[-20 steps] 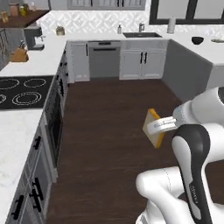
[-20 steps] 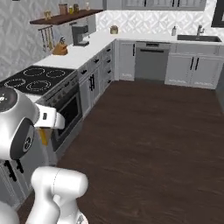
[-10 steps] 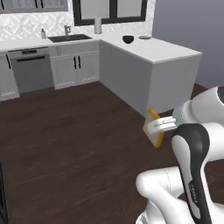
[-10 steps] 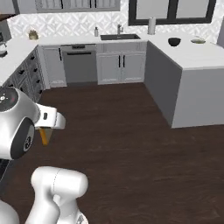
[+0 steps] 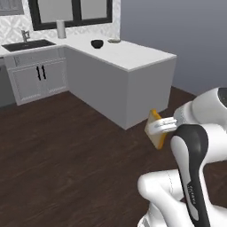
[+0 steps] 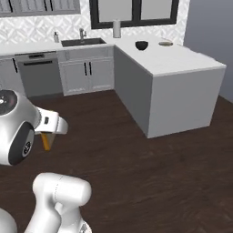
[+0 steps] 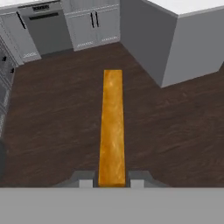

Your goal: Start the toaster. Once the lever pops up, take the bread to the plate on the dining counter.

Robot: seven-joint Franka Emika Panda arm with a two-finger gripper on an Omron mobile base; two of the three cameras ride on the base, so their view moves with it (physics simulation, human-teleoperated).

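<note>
**Inspector:** What is the two-finger gripper (image 7: 112, 183) doing?

**Assessor:** It is clamping the square slice of tan-golden bread (image 7: 112, 127). In the hand view the slice is showing edge-on as a long orange-yellow strip running up the centre of the frame, with a mottled, glossy surface, and a dark finger tip (image 7: 86, 180) is pressing against it on each side at the bottom.

**Inspector:** Where is the slice sitting in the base views?

**Assessor:** In the left base view the bread (image 5: 155, 128) is hanging at centre right, above the dark wood floor (image 5: 66, 150), showing a pale tan face and an orange crust edge, tilted slightly. In the right base view only an orange sliver of the bread (image 6: 47, 141) is peeking out at centre left, below the white hand.

**Inspector:** And the destination?

**Assessor:** The long white countertop on grey panels (image 6: 182, 59) is occupying the upper right of the right base view. A small round flat beige-grey plate (image 6: 165, 43) is lying near its far end, just beside a dark bowl (image 6: 141, 45). In the left base view the plate (image 5: 114, 40) and the bowl (image 5: 97, 43) are showing at upper centre on the countertop (image 5: 133, 55). The bread is well apart from the plate.

**Inspector:** Anything else?

**Assessor:** A dark sink (image 6: 83, 42) with a tap is sitting at upper left of the right base view, beneath a black-framed window (image 6: 136, 11).
</note>
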